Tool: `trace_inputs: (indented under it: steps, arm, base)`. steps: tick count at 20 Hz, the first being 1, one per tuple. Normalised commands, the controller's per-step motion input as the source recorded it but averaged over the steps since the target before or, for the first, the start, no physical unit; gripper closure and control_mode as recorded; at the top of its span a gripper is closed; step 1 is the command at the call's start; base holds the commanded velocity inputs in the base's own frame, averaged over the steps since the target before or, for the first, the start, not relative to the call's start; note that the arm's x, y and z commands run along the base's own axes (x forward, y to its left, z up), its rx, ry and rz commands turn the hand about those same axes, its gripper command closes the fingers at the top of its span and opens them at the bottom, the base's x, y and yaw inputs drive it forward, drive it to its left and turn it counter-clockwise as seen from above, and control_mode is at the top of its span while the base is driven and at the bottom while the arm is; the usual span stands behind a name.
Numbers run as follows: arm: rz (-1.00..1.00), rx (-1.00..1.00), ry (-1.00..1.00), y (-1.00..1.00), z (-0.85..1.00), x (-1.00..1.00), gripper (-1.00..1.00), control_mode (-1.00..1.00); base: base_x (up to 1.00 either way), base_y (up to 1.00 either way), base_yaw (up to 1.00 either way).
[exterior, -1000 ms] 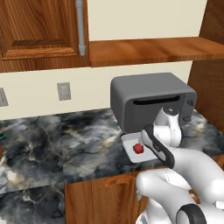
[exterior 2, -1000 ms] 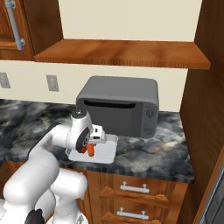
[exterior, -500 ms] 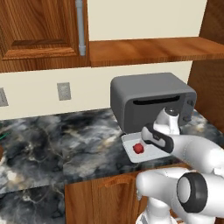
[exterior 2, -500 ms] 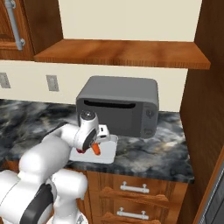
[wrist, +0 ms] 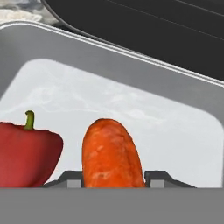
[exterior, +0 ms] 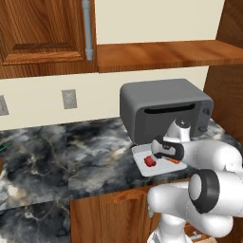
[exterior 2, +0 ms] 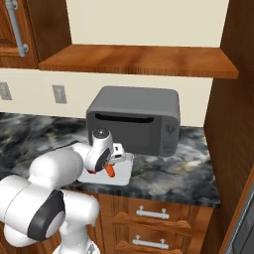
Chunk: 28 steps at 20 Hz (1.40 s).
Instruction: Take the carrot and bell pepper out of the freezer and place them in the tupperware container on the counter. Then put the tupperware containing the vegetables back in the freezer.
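- The bell pepper (wrist: 27,151), red with a green stem, rests in the tupperware container (wrist: 131,109), just left of the end effector (wrist: 114,177) in the hand view.
- The end effector, jaws partway apart, grips the carrot (wrist: 111,155) between its tips, the orange stick pointing into the container on the worktop (exterior: 71,156).
- Beyond the end effector stands a dark grey toaster oven (exterior 2: 134,119), near the container's far rim.

my hand view cuts off the carrot (wrist: 111,153) base and the bell pepper (wrist: 27,155) left side; the arm covers part of the tupperware container (exterior: 142,163).
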Motion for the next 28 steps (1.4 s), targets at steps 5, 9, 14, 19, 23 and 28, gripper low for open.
trace_inputs:
  steps: [5, 9, 14, 19, 23, 28]
  arm:
    - [0.0, 0.0, 0.0, 0.0, -0.03, 0.01, -1.0, -1.0]
    - [0.02, 0.0, -0.04, 0.0, 0.11, -0.01, -1.0, -1.0]
    - [0.0, 0.0, -0.13, 0.0, 0.56, -0.08, -1.0, -1.0]
    - [-0.03, 0.0, -0.07, -0.29, 0.46, -0.34, -1.0, -1.0]
    - [-0.07, 0.0, 0.0, -0.63, 0.0, -0.02, -1.0, -1.0]
    - [-0.05, 0.0, 0.0, -0.6, 0.0, 0.0, -1.0, -1.0]
  base:
    - [0.0, 0.0, 0.0]
    - [0.0, 0.0, 0.0]
    - [0.0, 0.0, 0.0]
    - [0.0, 0.0, 0.0]
    - [0.0, 0.0, 0.0]
    - [0.0, 0.0, 0.0]
